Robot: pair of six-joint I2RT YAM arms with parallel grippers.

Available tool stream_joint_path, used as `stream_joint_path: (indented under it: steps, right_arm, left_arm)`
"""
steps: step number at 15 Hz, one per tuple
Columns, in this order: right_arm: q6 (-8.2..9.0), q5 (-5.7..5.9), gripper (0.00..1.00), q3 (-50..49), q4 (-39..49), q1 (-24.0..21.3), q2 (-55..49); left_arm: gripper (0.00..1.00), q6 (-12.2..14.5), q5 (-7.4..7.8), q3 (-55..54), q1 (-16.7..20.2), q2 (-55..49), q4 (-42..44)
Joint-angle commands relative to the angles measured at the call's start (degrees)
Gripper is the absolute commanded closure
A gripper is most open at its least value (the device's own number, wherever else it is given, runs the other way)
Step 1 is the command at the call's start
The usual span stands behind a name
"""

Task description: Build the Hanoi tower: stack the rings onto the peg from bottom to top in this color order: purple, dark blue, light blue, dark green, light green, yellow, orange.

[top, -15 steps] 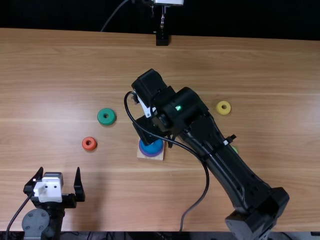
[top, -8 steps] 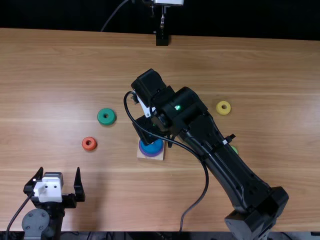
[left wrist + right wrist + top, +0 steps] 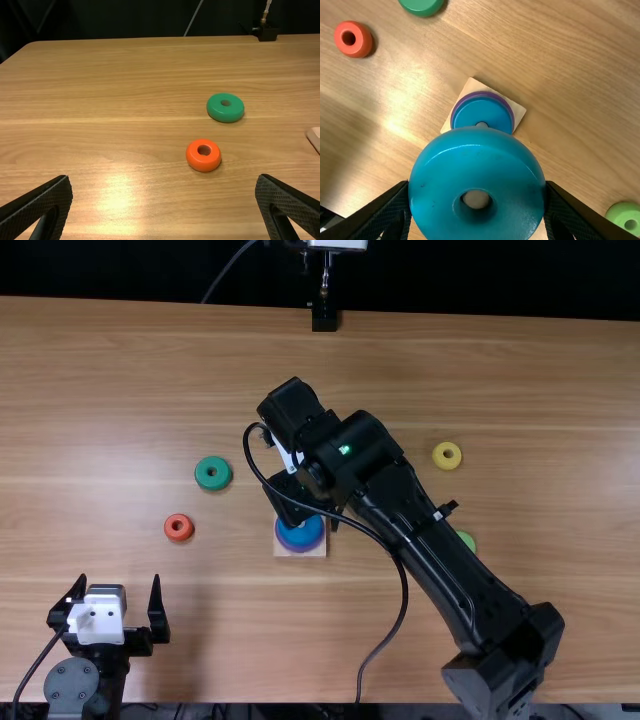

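The right arm [image 3: 440,540] is leaning over the base [image 3: 300,552], masking its far part; its gripper [image 3: 478,190] is clamping the light blue ring [image 3: 477,165] above the stack, already centred over the peg [image 3: 481,124] and ready to be let go; the left gripper [image 3: 120,580] is gaping near left; the dark green ring [image 3: 222,476] is lying left, light green ring [image 3: 468,541] right, yellow ring [image 3: 440,462] far right, orange ring [image 3: 171,534] left.

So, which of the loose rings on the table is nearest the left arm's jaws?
The orange ring, a little beyond those open jaws; the dark green ring sits farther off, the yellow ring and light green ring across on the right.
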Motion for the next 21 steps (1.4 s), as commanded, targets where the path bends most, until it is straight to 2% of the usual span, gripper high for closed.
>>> stream_joint_path:
  steps: [1, 2, 9, 11, 15, 19, 20, 21]
  right_arm:
    - [0.01, -0.22, 0.50, 1.1, 0.0, -0.2, 0.6]
    - [0.01, -0.12, 0.00, 1.0, -0.3, -0.2, 0.7]
    - [0.01, 0.10, 0.00, 4.0, 0.4, -0.4, 0.7]
    - [-0.10, -0.01, 0.00, 4.3, 4.0, -1.5, 0.6]
    - [-0.52, -0.01, 0.00, 3.5, 14.4, -7.2, -0.9]
    - [-0.62, 0.10, 0.00, -0.1, 17.8, -13.9, -6.4]
    - [-0.62, 1.47, 0.00, -2.6, 17.8, -15.8, -8.7]
    - [-0.52, 4.53, 0.00, -6.3, 18.1, -17.2, -11.5]
  left_arm:
    - [0.00, 0.7, 0.55, -6.0, 0.3, -0.7, -4.7]
    - [0.00, 0.7, 0.55, -6.0, 0.3, -0.7, -4.7]
    - [0.00, 0.7, 0.55, -6.0, 0.3, -0.7, -4.7]
    - [0.00, 0.7, 0.55, -6.0, 0.3, -0.7, -4.7]
    - [0.00, 0.7, 0.55, -6.0, 0.3, -0.7, -4.7]
    - [0.00, 0.7, 0.55, -6.0, 0.3, -0.7, -4.7]
    - [0.00, 0.7, 0.55, -6.0, 0.3, -0.7, -4.7]
    - [0.00, 0.7, 0.55, -6.0, 0.3, -0.7, -4.7]
